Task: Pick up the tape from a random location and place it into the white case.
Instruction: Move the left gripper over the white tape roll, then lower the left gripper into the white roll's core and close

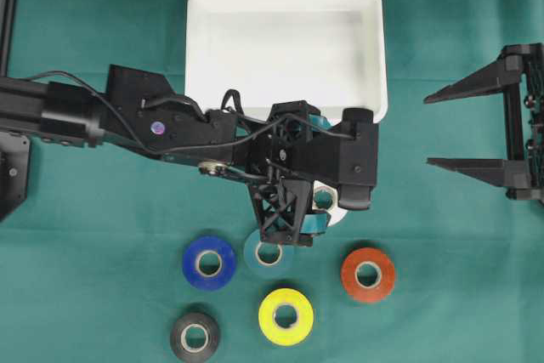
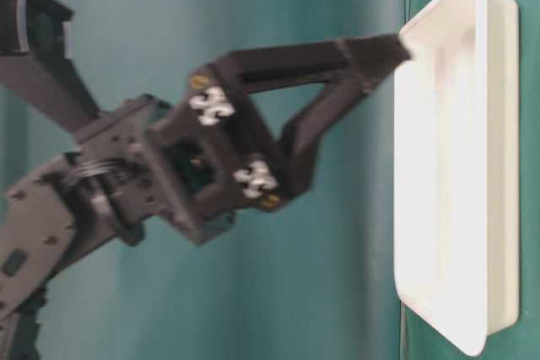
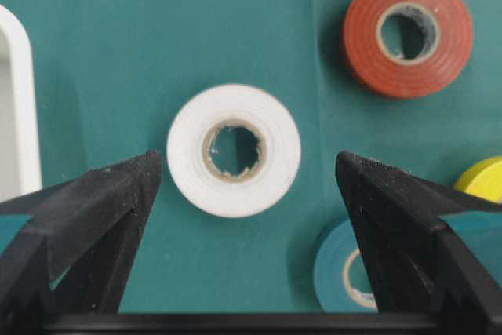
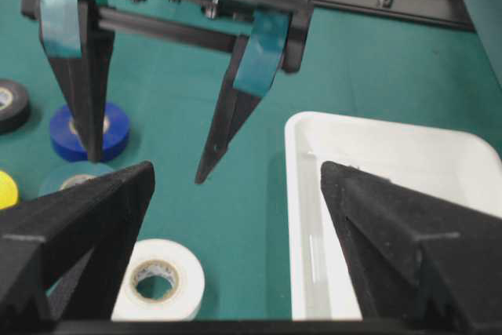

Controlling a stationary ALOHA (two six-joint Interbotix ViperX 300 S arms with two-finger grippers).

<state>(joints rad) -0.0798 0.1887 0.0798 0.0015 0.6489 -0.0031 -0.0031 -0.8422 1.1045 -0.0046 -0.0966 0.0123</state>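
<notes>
Landmark: I take the white case (image 1: 285, 6), a large shallow white plastic tray with rounded corners and a raised rim, as my reference for every place.

Case contents: I see nothing lying in it from overhead, so I judge that no roll has been delivered yet.

Target tape: the white roll of tape with a cardboard core (image 3: 234, 150) lies flat on the green cloth (image 1: 93, 23) just outside the case's near long edge, towards its right corner. Overhead it is mostly hidden under my left arm.

Other rolls: the red-orange roll (image 1: 367, 274), yellow roll (image 1: 286, 316), teal roll (image 1: 269, 252), blue roll (image 1: 209, 262) and black roll (image 1: 195, 337) lie further from the case, beyond the white one.

Left gripper (image 3: 247, 166): jaws spread wide, holding nothing. In the wrist view the white roll sits between the two black fingers, clear of both. From the right wrist view the fingertips look to hang above the cloth rather than on it.

Right gripper (image 1: 438, 129): parked off the case's right short end, jaws wide apart, empty, touching nothing.

Done: I have lined the left tool up over the white roll, as far as I can judge.

Left: lower, close on the roll, lift it, carry it across the rim, release inside the case.
</notes>
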